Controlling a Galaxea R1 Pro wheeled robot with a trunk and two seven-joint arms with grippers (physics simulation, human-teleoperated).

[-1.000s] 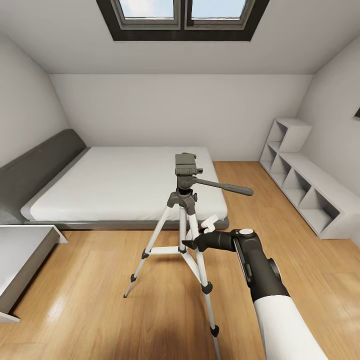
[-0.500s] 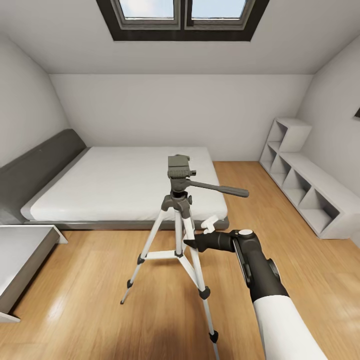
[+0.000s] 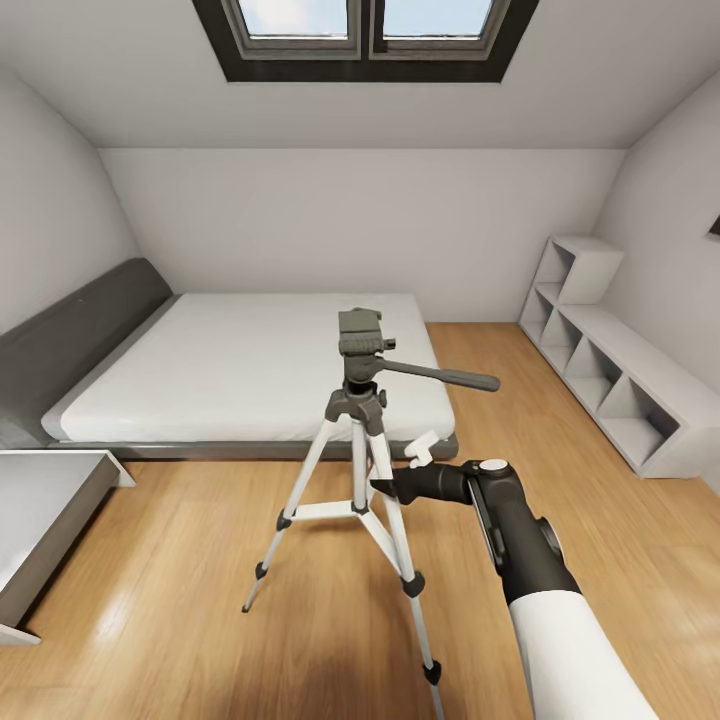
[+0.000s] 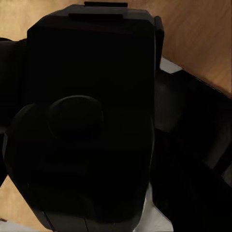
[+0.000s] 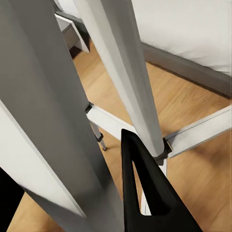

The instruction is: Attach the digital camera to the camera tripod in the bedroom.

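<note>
No text, label, brand, number or sign can be read in any of the views.
</note>
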